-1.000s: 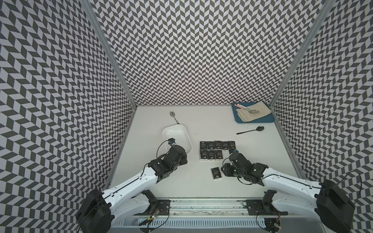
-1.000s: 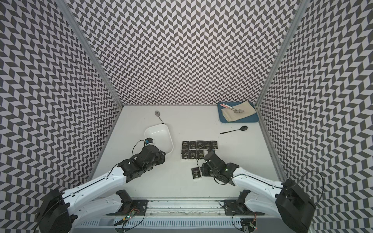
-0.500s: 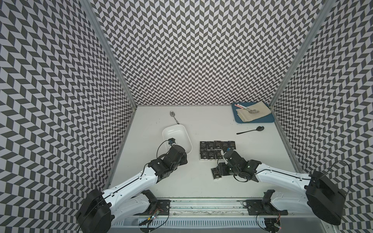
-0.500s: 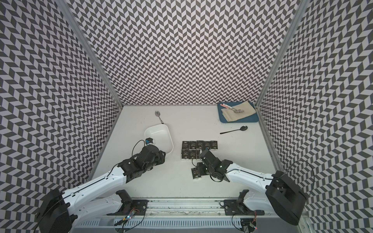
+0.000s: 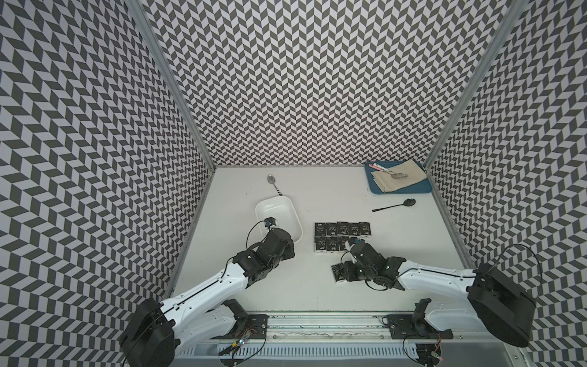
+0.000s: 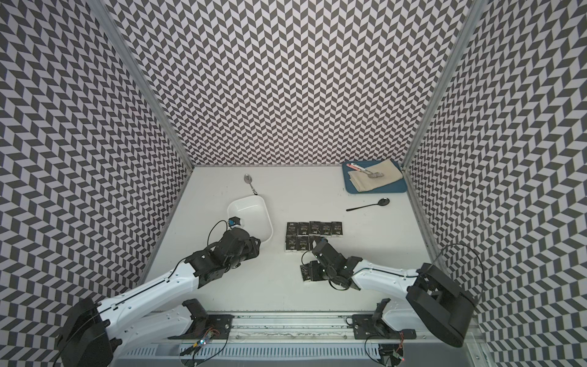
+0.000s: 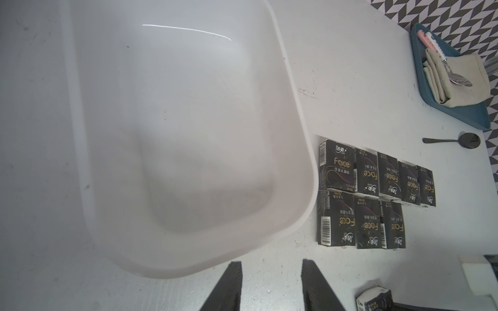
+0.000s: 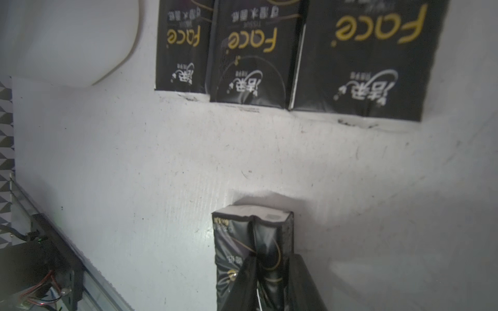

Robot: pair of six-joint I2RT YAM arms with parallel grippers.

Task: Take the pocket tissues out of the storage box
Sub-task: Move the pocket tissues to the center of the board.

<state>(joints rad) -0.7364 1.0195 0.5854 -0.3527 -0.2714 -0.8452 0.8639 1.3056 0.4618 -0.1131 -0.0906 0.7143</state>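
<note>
The white storage box (image 5: 278,216) (image 6: 251,219) stands left of centre, and the left wrist view shows its inside (image 7: 188,134) bare. Several black pocket tissues (image 5: 341,235) (image 6: 313,236) (image 7: 374,199) lie in two rows on the table just right of the box. One more packet (image 5: 337,274) (image 8: 250,237) sits nearer the front, with my right gripper (image 5: 347,273) (image 6: 314,271) (image 8: 272,258) shut on its end, low over the table. My left gripper (image 5: 286,251) (image 7: 271,264) is open over bare table at the box's near corner.
A blue tray (image 5: 403,190) with a beige cloth and a spoon sits in the back right corner. A black spoon (image 5: 395,206) lies in front of it. Behind the box lies a silver spoon (image 5: 273,182). The rail (image 5: 317,324) runs along the front edge.
My right gripper has moved left to the lone packet and closed on it. The left arm has not moved.
</note>
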